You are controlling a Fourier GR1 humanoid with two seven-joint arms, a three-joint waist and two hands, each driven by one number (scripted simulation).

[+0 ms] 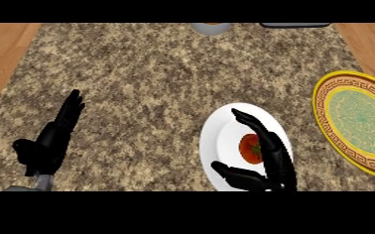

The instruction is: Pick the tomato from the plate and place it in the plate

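A red tomato (250, 148) with a green stem lies on a white plate (219, 131) at the lower middle right. My right hand (274, 158) is over that plate, open, with its fingers along the tomato's right side and its thumb below it; it does not hold the tomato. A second plate (350, 114) with a yellow patterned rim and green centre lies at the right edge, partly cut off. My left hand (53, 139) rests open at the lower left, fingers up.
The speckled granite counter (147, 79) has wooden strips at its far left and far right. A grey round object (212, 28) and a dark flat object (294, 25) sit at the counter's back edge.
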